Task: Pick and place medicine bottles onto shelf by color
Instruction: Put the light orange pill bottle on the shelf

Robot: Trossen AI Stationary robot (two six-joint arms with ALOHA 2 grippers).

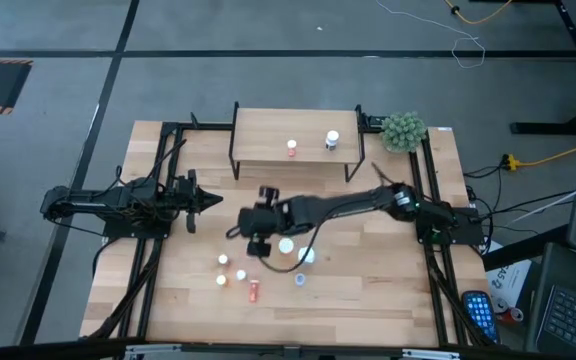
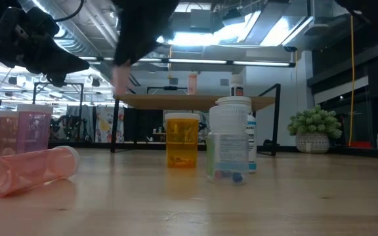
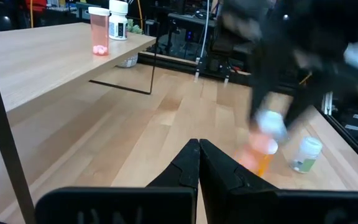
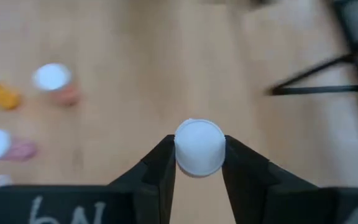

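A broad wooden table carries the scene, with a small wooden-topped shelf on thin black legs standing at its far edge and a green fuzzy plant ball just beside the shelf's right end. Two bottles stand well apart on the shelf top: a pink bottle and a white-labelled bottle. The right arm reaches across the middle of the table, its right gripper raised above the boards in front of the shelf, fingers clamped on the white cap of a pink bottle. The left arm waits at the table's left side, the left gripper level and pointing inward, its two fingers pressed together on nothing. Below the right arm, the remaining medicine bottles are scattered near the table's front: an orange bottle and a clear white-capped bottle stand upright, while a pink bottle on its side lies near the front edge.
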